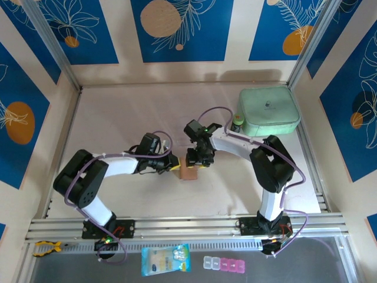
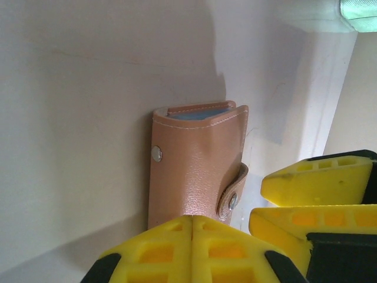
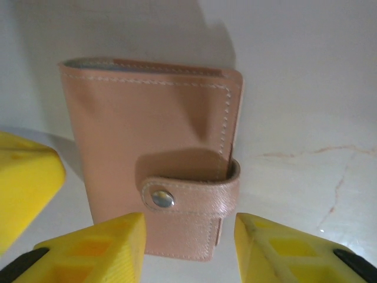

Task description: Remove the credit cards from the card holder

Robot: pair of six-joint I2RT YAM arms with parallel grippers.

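Card holder [image 1: 188, 172] sits mid-table, snap tab [image 3: 188, 191] fastened. The left wrist view reveals a blue credit card [image 2: 199, 117] edge inside. Left gripper [image 2: 192, 227] has its fingers pressed together at the holder's edge. Right gripper [image 3: 189, 227] has its jaws spread, straddling the tab end.

The top camera sits high above and behind the 2 arm bases, looking down on the whole table [image 1: 118, 124] from well off. The left wrist camera looks past the left gripper [image 2: 191, 227] toward the table's right side, very close to the card holder [image 2: 197, 165]. The right wrist camera looks past the right gripper [image 3: 188, 219], equally close, facing its snap side. All 3 views share the card holder; each wrist view catches the other gripper's yellow finger.
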